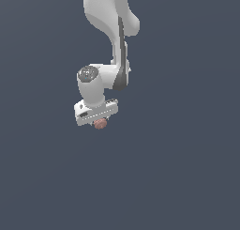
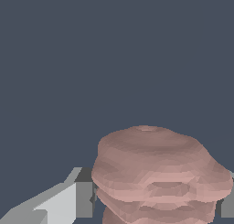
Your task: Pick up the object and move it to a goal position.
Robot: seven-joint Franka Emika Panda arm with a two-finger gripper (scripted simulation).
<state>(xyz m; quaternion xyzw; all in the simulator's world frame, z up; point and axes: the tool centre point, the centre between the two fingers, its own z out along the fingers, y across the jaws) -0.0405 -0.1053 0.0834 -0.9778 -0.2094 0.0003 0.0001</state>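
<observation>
Single arm with the object (image 1: 99, 124) sitting directly under the white gripper (image 1: 99, 121), at about six o'clock from the wrist housing in the exterior view. The grasp stage is appearing complete or nearly so: the pinkish-brown, ridged blob is lying between the fingers, and in the wrist view the object (image 2: 160, 173) is filling the space from one grey finger pad (image 2: 84, 199) across to the edge of the opposite pad (image 2: 227, 201), with the pads appearing to meet its flanks at nine and three o'clock. The gripper (image 2: 155, 202) is therefore reading as closed down to the width of the blob and clamping it, rather than standing apart. Whether the object is already hanging clear of the ground cannot be told, since the uniform dark background is showing no surface line or shadow in either view. No goal marker is showing in either picture, so the remaining distance cannot be judged; the transport to the goal position is presumably the part that is remaining, with the grip needing to hold on a lumpy, rounded body.
</observation>
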